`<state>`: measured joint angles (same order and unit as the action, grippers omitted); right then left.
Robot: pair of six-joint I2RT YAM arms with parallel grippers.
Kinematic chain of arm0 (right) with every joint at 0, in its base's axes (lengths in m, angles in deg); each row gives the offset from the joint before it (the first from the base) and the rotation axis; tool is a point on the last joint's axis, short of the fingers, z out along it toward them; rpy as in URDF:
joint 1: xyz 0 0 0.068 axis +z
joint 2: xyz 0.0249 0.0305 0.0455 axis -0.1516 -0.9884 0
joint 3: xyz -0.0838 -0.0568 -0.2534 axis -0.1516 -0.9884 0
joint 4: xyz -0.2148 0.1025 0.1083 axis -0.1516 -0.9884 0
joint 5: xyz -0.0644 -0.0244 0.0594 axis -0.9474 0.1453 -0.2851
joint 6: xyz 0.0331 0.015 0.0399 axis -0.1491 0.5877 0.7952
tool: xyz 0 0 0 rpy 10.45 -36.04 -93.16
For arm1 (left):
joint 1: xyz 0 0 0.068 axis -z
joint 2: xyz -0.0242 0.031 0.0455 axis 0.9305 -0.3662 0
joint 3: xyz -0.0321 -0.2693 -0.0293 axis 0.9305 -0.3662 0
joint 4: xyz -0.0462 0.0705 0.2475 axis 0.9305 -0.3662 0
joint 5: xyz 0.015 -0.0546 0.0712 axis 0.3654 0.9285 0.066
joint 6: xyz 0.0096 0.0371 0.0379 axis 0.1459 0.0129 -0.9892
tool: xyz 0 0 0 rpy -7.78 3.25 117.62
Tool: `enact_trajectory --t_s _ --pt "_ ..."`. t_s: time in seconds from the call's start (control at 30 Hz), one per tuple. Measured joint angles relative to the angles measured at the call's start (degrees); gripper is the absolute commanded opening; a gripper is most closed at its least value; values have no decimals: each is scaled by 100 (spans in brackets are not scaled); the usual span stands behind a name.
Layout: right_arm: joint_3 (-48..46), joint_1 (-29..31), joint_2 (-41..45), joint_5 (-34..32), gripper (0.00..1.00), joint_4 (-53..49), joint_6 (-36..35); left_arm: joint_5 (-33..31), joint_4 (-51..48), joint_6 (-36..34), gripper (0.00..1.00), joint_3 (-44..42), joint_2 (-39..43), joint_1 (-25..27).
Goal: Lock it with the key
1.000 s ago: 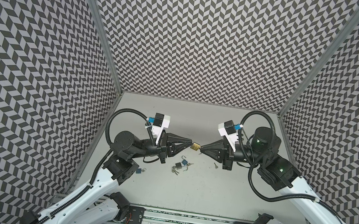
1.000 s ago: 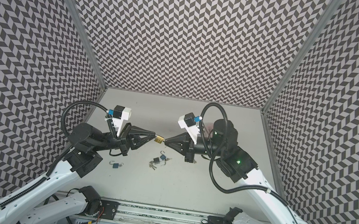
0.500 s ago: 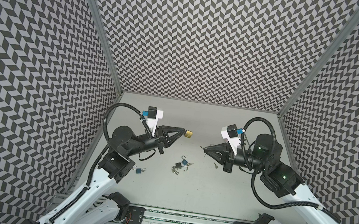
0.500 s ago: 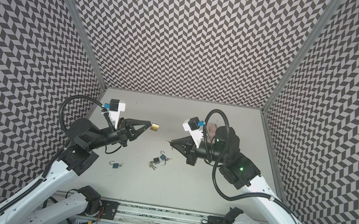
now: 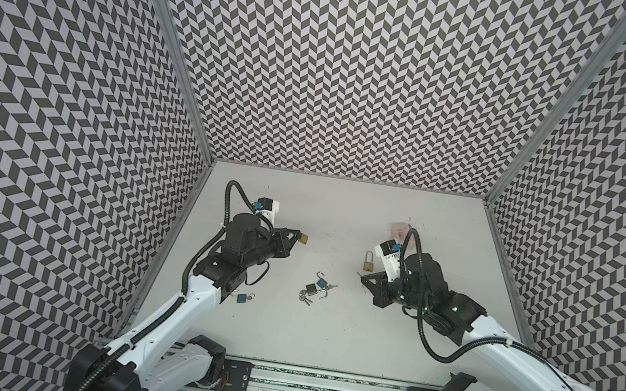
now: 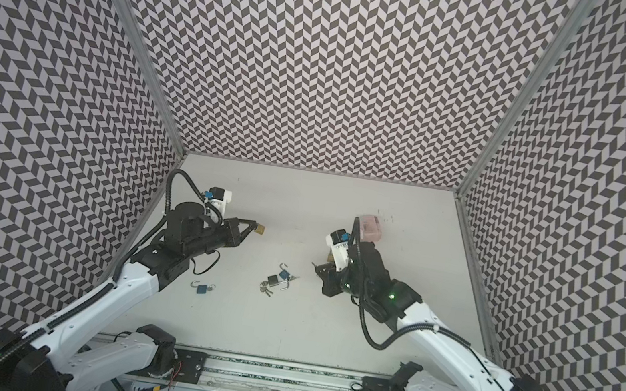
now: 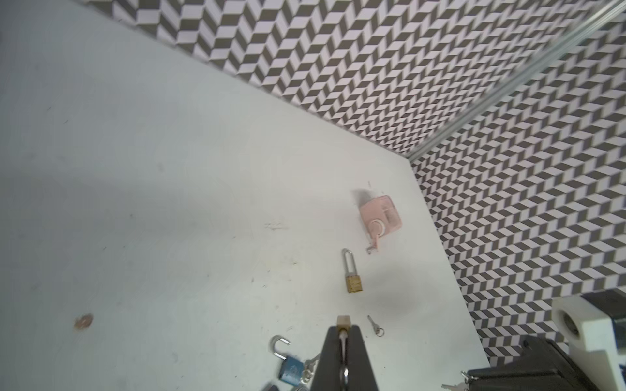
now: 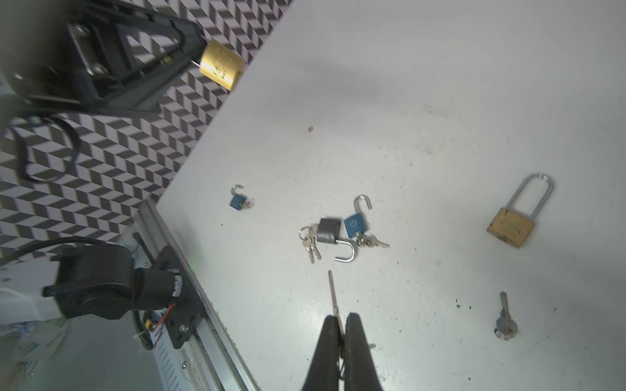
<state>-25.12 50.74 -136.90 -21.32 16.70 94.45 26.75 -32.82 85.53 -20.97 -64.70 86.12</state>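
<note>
Key (image 8: 333, 294) | pinched, right fingers (image 8: 326, 345) | brass padlock (image 8: 221, 65) engraving unreadable

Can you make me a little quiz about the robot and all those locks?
1. True or false: the left gripper is shut on a small brass padlock, holding it up off the table.
2. Pick one: what sticks out of the shut right gripper?
A. a key
B. a pink box
C. a grey padlock
3. Count: how many blue padlocks lie on the table?

Key
1. True
2. A
3. Two
</note>
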Motion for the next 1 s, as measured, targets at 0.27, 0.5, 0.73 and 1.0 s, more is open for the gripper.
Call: enact_trajectory --t_s 0.27,0.5,0.73,1.0 --pt "-437 212 -636 -323 0 313 245 72 -63 166 0 -409 24 -461" --pt "-376 212 -1423 -479 0 649 254 195 -20 205 0 -411 50 -490" --pt "-227 205 -2055 -938 0 616 256 275 20 247 0 -411 68 -490" --pt "-52 181 -2337 -1075 18 706 262 319 33 251 0 -411 70 -490"
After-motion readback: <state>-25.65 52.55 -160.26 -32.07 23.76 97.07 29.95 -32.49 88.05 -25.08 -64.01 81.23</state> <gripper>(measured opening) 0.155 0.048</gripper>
